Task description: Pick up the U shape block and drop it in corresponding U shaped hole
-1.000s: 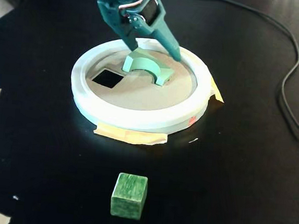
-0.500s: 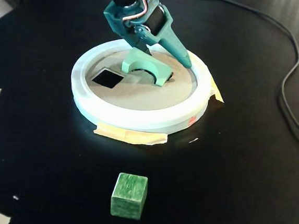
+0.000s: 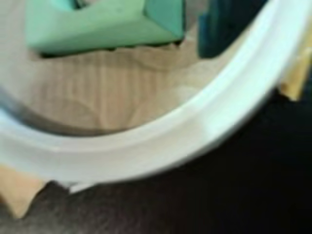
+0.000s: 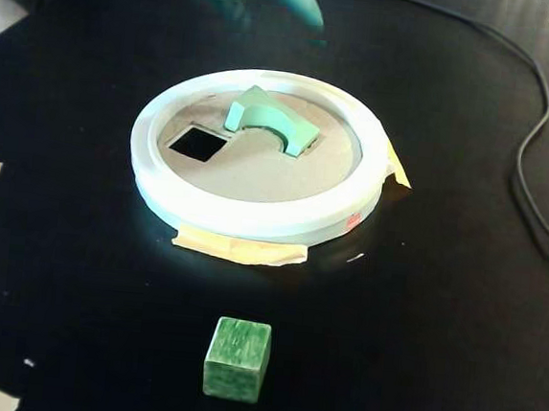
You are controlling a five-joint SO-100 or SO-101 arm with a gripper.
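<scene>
The pale mint U shape block [image 4: 266,118] lies tilted on the tan round board [image 4: 258,175] inside its white rim, notch facing the front. It covers the U shaped hole, of which only thin dark gaps show under the block's edge [image 3: 105,50]. My gripper [image 4: 272,13] hovers blurred above the board's far rim, open and empty, clear of the block. In the wrist view the block [image 3: 102,24] sits at the top, with one dark teal finger [image 3: 222,27] beside it to the right.
A square cutout [image 4: 198,144] is left of the block. A dark green cube [image 4: 237,358] stands on the black table near the front. A black cable [image 4: 533,161] curves along the right. Tan tape scraps [image 4: 242,249] hold the rim.
The gripper, which held the block over the board a second ago, has let go, opened and lifted up and back. The block stays resting on the board.
</scene>
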